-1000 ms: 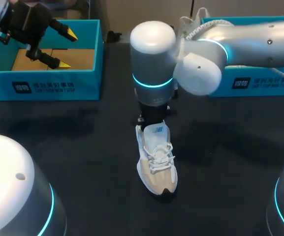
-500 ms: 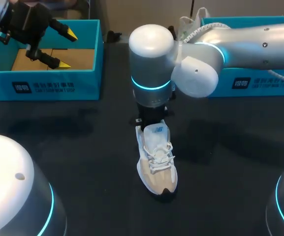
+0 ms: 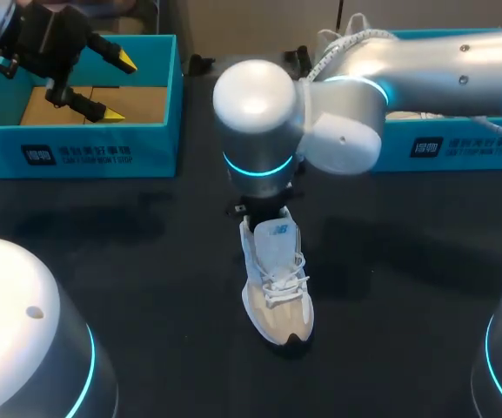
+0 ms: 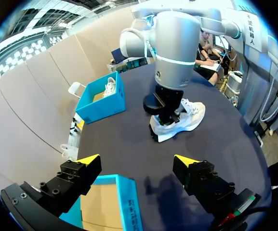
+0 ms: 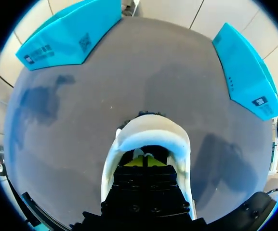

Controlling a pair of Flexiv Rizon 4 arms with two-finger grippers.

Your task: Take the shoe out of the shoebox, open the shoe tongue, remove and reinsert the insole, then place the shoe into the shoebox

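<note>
Fingers [image 4: 82, 172] of the left gripper [image 4: 136, 160] stand spread wide and grip nothing, their yellow tips hanging above the open teal shoebox [image 3: 76, 152] at the far left of the dark table [image 3: 146, 261]. Bare brown cardboard lines that box's floor.

Across the table, the right gripper [image 5: 143, 161] is pushed down into the heel opening of the shoe [image 3: 275, 279]. From its own wrist camera, only a sliver of yellow shows inside the white padded collar. It is closed, but whether it has hold of anything thin inside cannot be told. Seen from overhead, the right arm [image 3: 338, 104] comes in from the right, reaches past the middle and bends down over the heel, hiding the gripper itself.

The shoe, white and beige with white laces, stands upright on its sole near the middle of the table, outside both boxes. Its toe points toward the near edge and its heel toward the far one.

A second teal shoebox [image 3: 442, 148] sits at the far right, well apart from the first. From the left wrist camera, another white shoe [image 4: 111, 87] can be seen inside it.
</note>
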